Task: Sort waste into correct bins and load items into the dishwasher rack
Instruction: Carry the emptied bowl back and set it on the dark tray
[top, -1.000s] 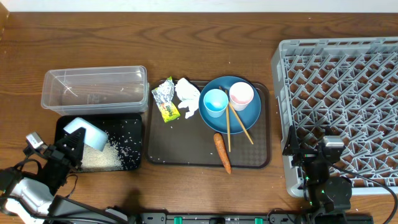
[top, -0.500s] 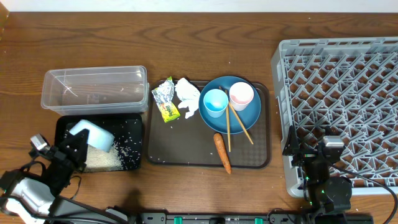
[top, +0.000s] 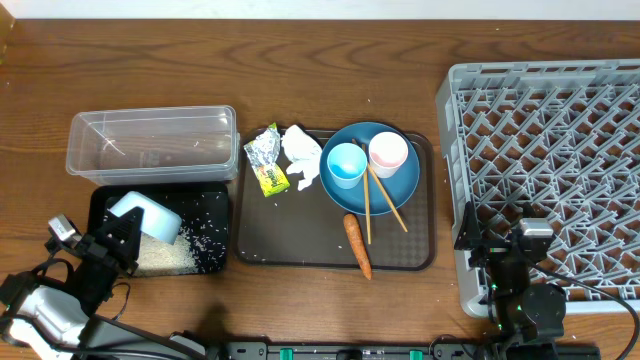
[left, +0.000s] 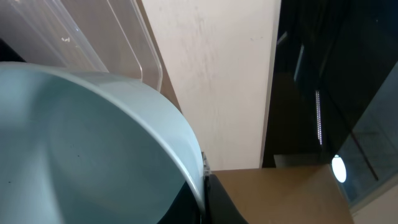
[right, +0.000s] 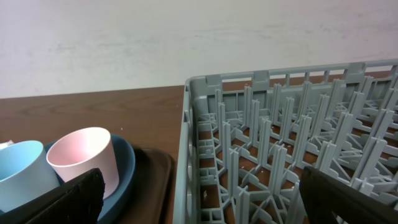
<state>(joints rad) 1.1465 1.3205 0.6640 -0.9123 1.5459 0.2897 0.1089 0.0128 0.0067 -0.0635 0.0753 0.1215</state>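
My left gripper (top: 125, 232) is shut on the rim of the light-blue bowl (top: 147, 216), which hangs tilted over the black tray (top: 215, 205) where white rice (top: 165, 255) lies heaped. In the left wrist view the bowl (left: 93, 143) fills the left side, its rim pinched between the dark fingers (left: 214, 202). The clear tub (top: 152, 140) stands just behind. My right gripper (top: 508, 240) is open over the grey rack's (top: 545, 150) front left corner, with nothing between its fingers (right: 62, 199). The dark-blue plate (top: 395, 185) carries a blue cup (top: 347, 163), a pink cup (top: 388, 152) and chopsticks (top: 380, 205).
A brown serving tray (top: 290, 225) holds the plate, a carrot (top: 358, 245), white tissue (top: 300, 155) and, at its left edge, a silver-and-yellow wrapper (top: 266, 160). The right wrist view shows the pink cup (right: 84, 155) and the rack wall (right: 186, 143) close by.
The left gripper has carried the bowl slightly to the right over the black tray and is still moving slowly. The right arm has not moved.
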